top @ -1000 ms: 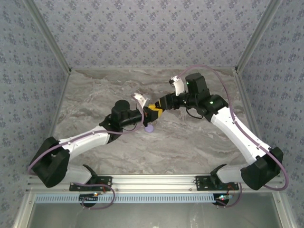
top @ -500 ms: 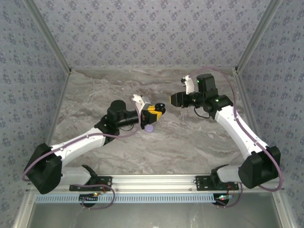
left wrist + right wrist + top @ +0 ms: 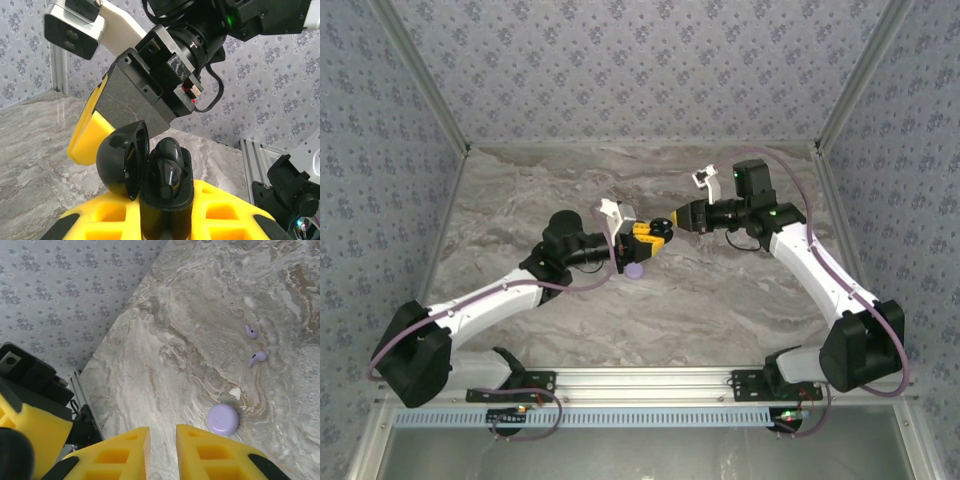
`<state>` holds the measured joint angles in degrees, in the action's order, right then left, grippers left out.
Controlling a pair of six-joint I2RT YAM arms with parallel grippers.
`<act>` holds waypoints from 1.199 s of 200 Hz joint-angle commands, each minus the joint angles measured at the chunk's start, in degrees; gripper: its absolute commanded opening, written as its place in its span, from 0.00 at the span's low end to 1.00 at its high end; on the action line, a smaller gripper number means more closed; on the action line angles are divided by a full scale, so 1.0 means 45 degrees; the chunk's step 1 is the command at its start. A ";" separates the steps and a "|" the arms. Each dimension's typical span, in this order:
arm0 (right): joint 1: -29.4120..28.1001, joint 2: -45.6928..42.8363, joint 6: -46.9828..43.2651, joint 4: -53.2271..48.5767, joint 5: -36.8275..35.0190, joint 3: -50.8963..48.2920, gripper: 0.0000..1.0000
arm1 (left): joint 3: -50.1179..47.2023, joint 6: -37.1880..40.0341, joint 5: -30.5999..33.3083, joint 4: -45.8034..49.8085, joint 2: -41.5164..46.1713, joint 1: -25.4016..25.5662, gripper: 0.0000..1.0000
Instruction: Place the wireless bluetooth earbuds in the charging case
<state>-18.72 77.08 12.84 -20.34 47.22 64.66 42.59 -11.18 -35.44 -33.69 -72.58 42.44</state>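
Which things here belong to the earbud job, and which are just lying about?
In the job: black open case in the left gripper; black earbud seated in it.
Lying about: lavender round case; two lavender earbuds, on the table.

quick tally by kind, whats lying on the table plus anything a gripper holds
earbuds, lavender, on the table: 2
lavender case, on the table: 1
black case, open, held: 1
total: 4
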 commanded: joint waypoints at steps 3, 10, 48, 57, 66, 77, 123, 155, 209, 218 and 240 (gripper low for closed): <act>0.0068 0.0047 0.0166 0.0438 0.1062 -0.0100 0.23 | 0.0059 -0.0241 -0.0445 -0.0833 -0.0122 -0.0059 0.12; 0.0075 0.0028 0.0207 0.0532 0.1250 -0.0093 0.23 | 0.0067 -0.0275 -0.0445 -0.0839 -0.0141 -0.0070 0.12; 0.0068 -0.0145 0.0447 0.0976 0.1980 -0.0131 0.22 | -0.0004 -0.0308 -0.0226 -0.0737 -0.0188 -0.0131 0.12; 0.0059 -0.0194 0.0467 0.1018 0.2124 -0.0122 0.22 | -0.0028 -0.0329 -0.0176 -0.0753 -0.0210 -0.0163 0.12; 0.0061 -0.0233 0.0467 0.1067 0.2198 -0.0127 0.22 | -0.0030 -0.0347 -0.0171 -0.0755 -0.0233 -0.0159 0.12; 0.0046 -0.0311 0.0466 0.1068 0.2225 -0.0110 0.22 | -0.0030 -0.0387 -0.0172 -0.0755 -0.0268 -0.0173 0.12; 0.0041 -0.0518 0.0500 0.1234 0.2538 -0.0121 0.22 | -0.0018 -0.0538 -0.0251 -0.0870 -0.0487 -0.0193 0.12; -0.0013 -0.0566 0.0450 0.1261 0.2763 -0.0109 0.22 | -0.0011 -0.0640 -0.0251 -0.0857 -0.0610 -0.0227 0.12; -0.0038 -0.0761 0.0152 0.0985 0.2596 -0.0017 0.22 | 0.0004 -0.0779 -0.0082 -0.0745 -0.0727 -0.0302 0.12; -0.0024 -0.0798 0.0076 0.0927 0.2513 -0.0026 0.22 | -0.0003 -0.0821 -0.0011 -0.0699 -0.0747 -0.0326 0.12; -0.0017 -0.0859 -0.0050 0.0641 0.2064 0.0014 0.22 | 0.0039 -0.0874 0.0075 -0.0634 -0.0767 -0.0394 0.12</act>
<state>-18.68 74.74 13.98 -16.08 56.69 64.36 42.59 -14.28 -35.48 -35.79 -75.94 41.23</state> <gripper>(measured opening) 0.216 0.192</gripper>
